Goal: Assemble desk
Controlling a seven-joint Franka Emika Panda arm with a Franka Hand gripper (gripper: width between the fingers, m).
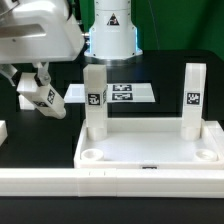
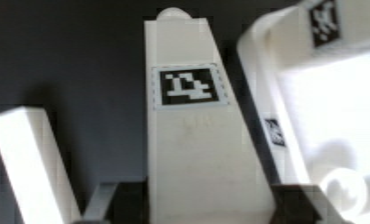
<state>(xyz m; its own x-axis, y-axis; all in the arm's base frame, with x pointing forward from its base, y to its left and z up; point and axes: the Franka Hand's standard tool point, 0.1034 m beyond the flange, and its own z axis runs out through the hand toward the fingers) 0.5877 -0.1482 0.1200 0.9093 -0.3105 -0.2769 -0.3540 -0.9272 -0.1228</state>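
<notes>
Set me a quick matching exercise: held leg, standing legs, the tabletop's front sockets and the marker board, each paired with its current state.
Things:
1. held leg
2. standing legs
3. front sockets
4. marker board

States:
A. empty
B. upright at the rear corners of the tabletop
C. lying flat behind the tabletop
D. tilted, clamped in the gripper

Pairs: 1-D, 2-B, 3-A, 4-C.
</notes>
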